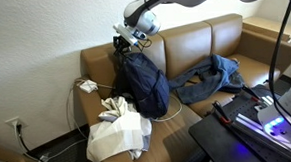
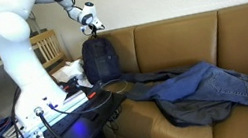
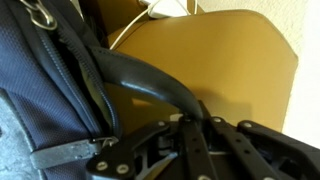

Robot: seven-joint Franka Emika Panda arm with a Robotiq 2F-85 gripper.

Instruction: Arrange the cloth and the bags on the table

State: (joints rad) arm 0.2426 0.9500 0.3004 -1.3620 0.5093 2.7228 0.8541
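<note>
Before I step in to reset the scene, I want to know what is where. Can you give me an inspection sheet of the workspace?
Surface: brown leather sofa, not a table; seat partly covered.
Job's things: dark backpack upright against the backrest; denim garment sprawled across the seat; white tote slumped at the seat's end by the armrest.
Clutter: white charger on the armrest.
Grippers: gripper shut at the backpack's top, seemingly on its loop handle.
Cables: white cable trailing from the charger; black cable from the wall outlet.
Surroundings: white wall; wooden chair behind the arm.
</note>
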